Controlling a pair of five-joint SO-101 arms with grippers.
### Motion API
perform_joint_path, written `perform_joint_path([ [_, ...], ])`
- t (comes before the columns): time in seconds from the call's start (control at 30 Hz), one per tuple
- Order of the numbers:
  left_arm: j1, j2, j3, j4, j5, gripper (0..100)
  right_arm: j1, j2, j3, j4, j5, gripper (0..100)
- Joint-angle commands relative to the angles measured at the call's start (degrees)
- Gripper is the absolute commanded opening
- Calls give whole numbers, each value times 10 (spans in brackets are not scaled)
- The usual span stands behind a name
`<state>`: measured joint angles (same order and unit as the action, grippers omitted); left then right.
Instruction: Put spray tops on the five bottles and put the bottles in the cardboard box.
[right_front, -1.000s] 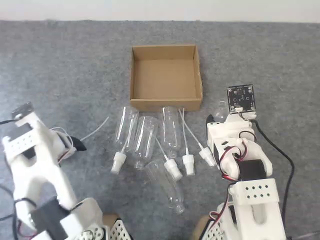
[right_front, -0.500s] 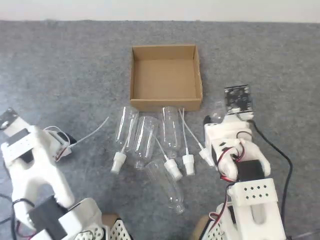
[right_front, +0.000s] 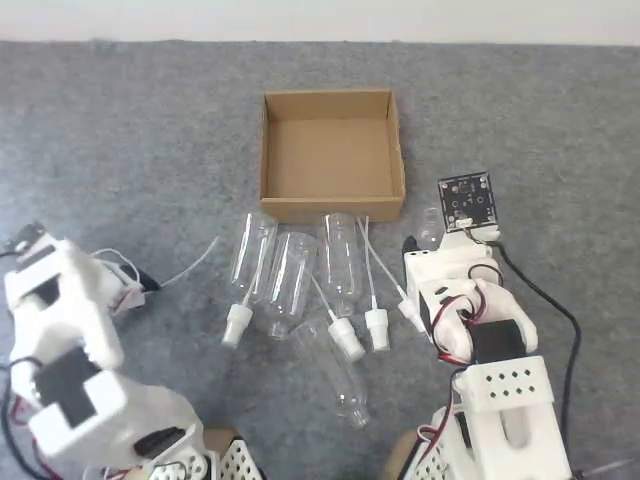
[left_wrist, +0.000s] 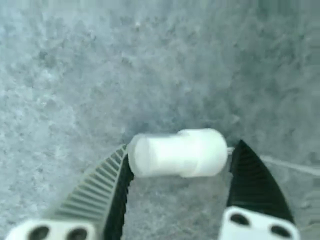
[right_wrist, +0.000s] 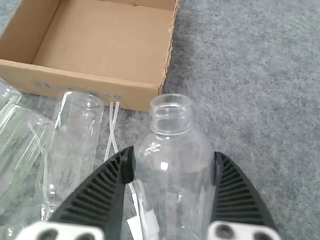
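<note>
1. Where my left arm sits at the left edge of the surface (right_front: 120, 130), my left end effector (left_wrist: 181, 150) is open, with a white spray top (left_wrist: 165, 155) lying between its jaws. Its outline is blurred. From above, my arm covers the head and its thin tube (right_front: 190, 262) trails toward the middle.
2. In the middle, four clear bottles (right_front: 288, 280) lie just in front of the cardboard box (right_front: 330, 210), with four more spray tops (right_front: 347, 338) among them. Their tubes cross, and I cannot tell whether any top sits in a neck.
3. On the right, my right end effector (right_wrist: 172, 156) is clamped on the fifth bottle (right_wrist: 172, 170), whose open neck points toward the box's corner. Its base is cut off, and from above my end effector (right_front: 466, 200) hides most of it.
</note>
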<state>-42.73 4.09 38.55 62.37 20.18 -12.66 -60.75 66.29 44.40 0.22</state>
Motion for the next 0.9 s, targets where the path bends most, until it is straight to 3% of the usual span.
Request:
perform_joint_path([
  [0.0, -7, 40, -81, 11, 8, 210, -2, -13, -10, -13, 15, 139],
  [0.43, -6, 45, -162, 11, 4, 199, -2, -13, -10, -13, 15, 139],
  [0.87, -5, 101, -160, 6, -19, 199, -1, -13, -10, -13, 15, 139],
])
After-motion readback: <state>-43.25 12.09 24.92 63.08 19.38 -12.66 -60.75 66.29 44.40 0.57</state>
